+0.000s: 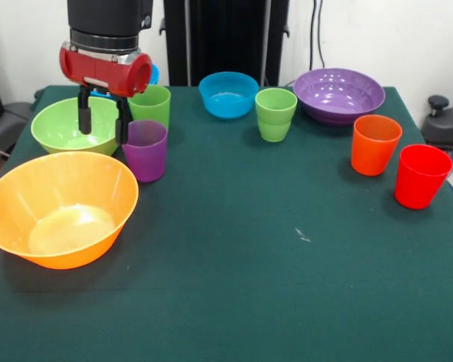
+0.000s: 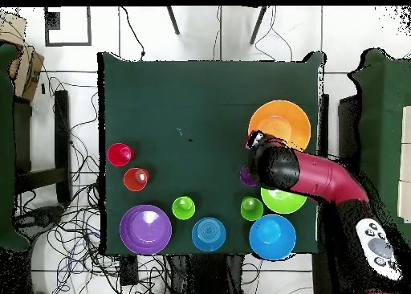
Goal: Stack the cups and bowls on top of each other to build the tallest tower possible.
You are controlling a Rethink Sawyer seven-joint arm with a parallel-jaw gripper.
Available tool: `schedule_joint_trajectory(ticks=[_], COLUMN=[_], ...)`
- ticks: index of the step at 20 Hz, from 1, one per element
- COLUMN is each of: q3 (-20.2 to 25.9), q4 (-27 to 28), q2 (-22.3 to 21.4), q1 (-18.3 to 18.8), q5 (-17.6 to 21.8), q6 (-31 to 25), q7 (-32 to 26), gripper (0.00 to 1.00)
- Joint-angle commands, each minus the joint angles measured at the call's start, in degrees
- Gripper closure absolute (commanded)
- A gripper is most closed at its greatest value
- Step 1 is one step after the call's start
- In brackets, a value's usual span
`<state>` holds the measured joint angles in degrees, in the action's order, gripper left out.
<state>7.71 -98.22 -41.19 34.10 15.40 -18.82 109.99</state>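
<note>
Nearest lies the glossy round orange bowl (image 1: 60,207), just in front of the gripper (image 1: 103,121), whose two black fingers hang apart and seem to hold nothing, in front of the smooth green bowl (image 1: 64,126), with the tapered purple cup (image 1: 145,150) just beside one finger.
</note>
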Motion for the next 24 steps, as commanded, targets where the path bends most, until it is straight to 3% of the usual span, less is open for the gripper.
schedule_joint_trajectory(ticks=[1,10,24], q3=[3.8,1.6,5.7], q4=[-8.2,-12.4,-21.4], q2=[-0.4,-2.0,-10.9], q1=[-0.7,-1.6,1.5], q5=[5.3,5.8,3.0], q6=[5.7,9.5,6.8], q7=[1.1,3.4,2.2], gripper=[0.0,0.0,0.0])
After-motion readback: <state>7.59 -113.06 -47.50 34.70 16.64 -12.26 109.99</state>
